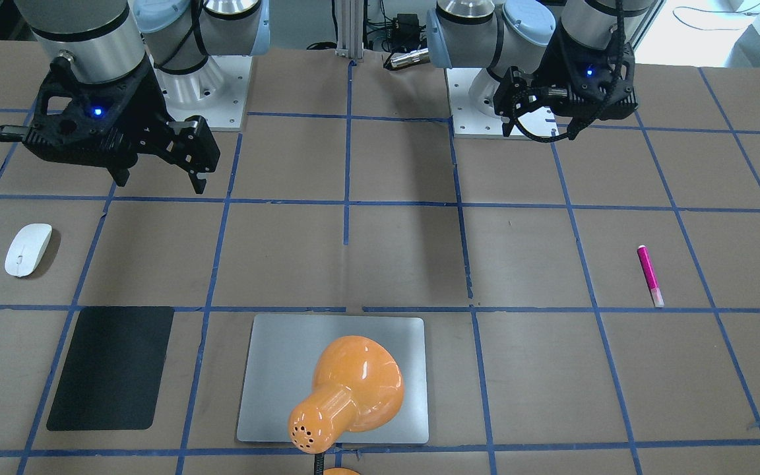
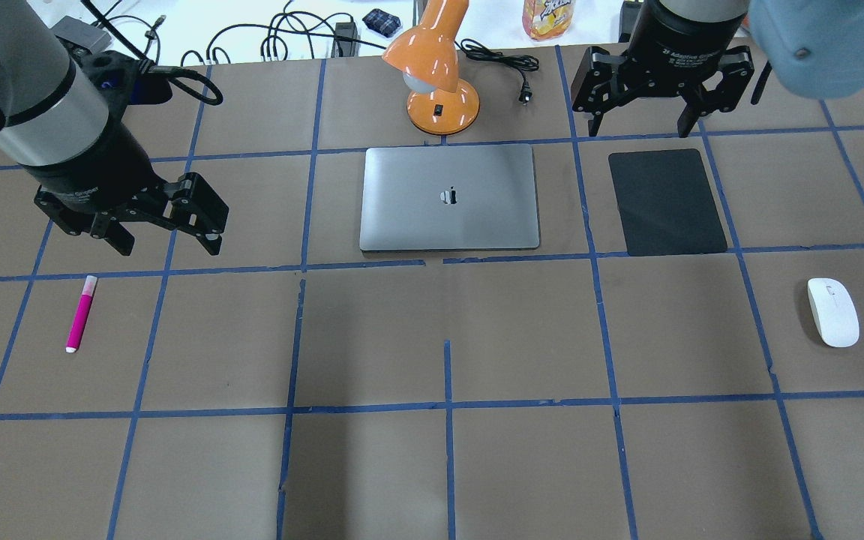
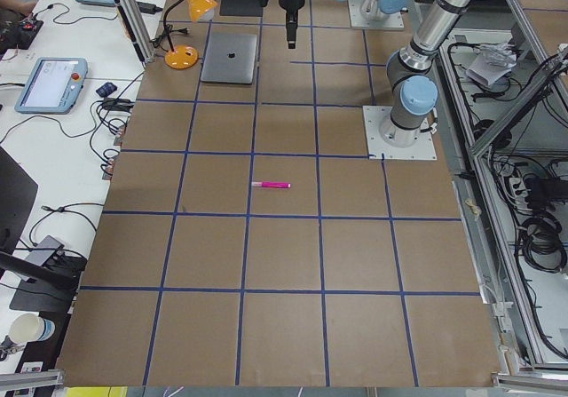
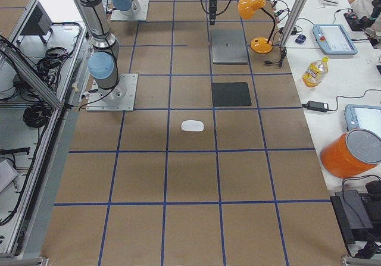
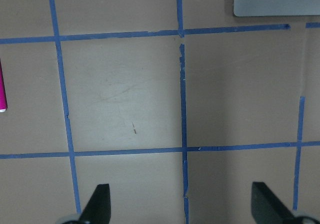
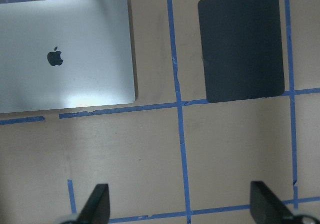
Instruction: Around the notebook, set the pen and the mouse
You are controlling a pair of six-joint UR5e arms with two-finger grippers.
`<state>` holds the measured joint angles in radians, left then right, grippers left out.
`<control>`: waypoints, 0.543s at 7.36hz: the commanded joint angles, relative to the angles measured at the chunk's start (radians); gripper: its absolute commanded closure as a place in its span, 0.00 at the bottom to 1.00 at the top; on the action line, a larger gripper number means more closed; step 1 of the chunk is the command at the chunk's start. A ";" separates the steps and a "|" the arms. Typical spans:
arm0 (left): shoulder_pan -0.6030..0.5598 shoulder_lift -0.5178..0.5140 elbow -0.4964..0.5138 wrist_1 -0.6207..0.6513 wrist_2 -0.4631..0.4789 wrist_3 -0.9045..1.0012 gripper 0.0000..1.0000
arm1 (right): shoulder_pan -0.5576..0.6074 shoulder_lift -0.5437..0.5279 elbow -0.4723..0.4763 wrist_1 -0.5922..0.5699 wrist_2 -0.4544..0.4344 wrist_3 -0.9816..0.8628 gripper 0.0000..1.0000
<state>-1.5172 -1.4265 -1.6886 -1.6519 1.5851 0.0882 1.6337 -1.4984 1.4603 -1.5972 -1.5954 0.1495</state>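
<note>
Left pincer (image 2: 167, 240) spread wide, magenta pen (image 2: 80, 313) pale-tipped, white oval mouse (image 2: 833, 312)

A robotics lab, plainly: a blue-taped grid surface (image 2: 522, 337), bolted-down industrial arms (image 4: 101, 63), teach pendants (image 4: 335, 38) and loose cables (image 3: 537, 233) alongside.

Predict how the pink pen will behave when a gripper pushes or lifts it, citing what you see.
The pen looks slim and round, so a sideways nudge would probably roll it across the flat table. It is far smaller than the notebook, so likely light and stiff. A narrow body may slip from an off-centre grip.
</note>
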 commanded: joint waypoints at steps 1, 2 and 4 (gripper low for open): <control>0.000 0.004 -0.002 0.000 0.001 0.008 0.00 | 0.000 0.000 0.000 0.000 0.000 -0.002 0.00; 0.009 0.003 0.000 0.003 -0.002 0.008 0.00 | 0.000 0.001 0.000 0.000 0.000 -0.002 0.00; 0.014 0.001 0.000 0.007 -0.002 0.013 0.00 | 0.000 0.001 0.000 -0.001 0.000 -0.001 0.00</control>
<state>-1.5060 -1.4269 -1.6886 -1.6470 1.5835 0.0993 1.6337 -1.4981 1.4603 -1.5978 -1.5953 0.1476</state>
